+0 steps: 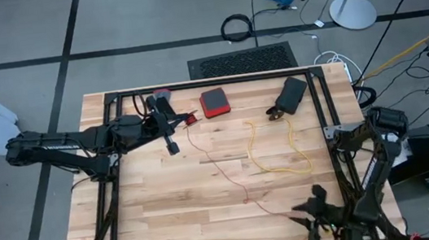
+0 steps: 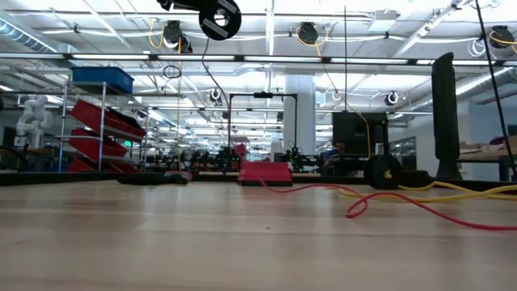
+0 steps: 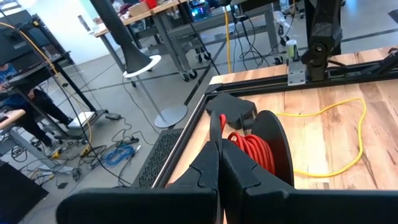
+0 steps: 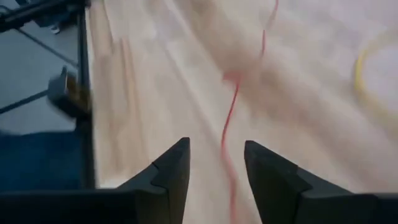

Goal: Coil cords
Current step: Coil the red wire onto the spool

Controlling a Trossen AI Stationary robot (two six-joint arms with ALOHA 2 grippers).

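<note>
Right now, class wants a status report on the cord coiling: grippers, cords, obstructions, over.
Left gripper shut on spool of red cord. Right gripper open, above red cord. Yellow cord loose. Nothing blocking.

No text, label, brand or number can be read on anything here.

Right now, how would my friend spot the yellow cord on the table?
Start at the wooden table and look toward its right half, below the black pouch near the far edge. The yellow cord lies there in a loose open loop. It is brighter than the thin red cord wandering beside it.
</note>
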